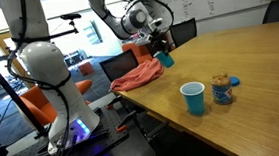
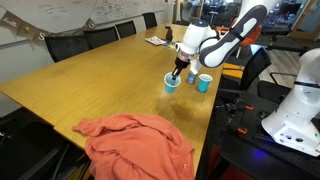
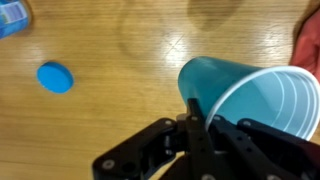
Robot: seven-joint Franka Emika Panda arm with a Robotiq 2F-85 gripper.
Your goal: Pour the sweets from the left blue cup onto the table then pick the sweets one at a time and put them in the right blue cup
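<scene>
wrist view, teal-blue cup [image 3: 252,95] pinched at its rim by the clenched gripper [image 3: 192,118], blue lid [image 3: 55,77] seen apart on the table [image 3: 120,40]

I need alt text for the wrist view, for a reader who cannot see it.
The gripper is shut on the wall of a teal cup, tipped so that its inside shows. A blue lid lies on the wooden table.

Salmon cloth [image 2: 135,145], clear jar [image 1: 222,90], blue lid [image 3: 55,77] lying beside it
</scene>
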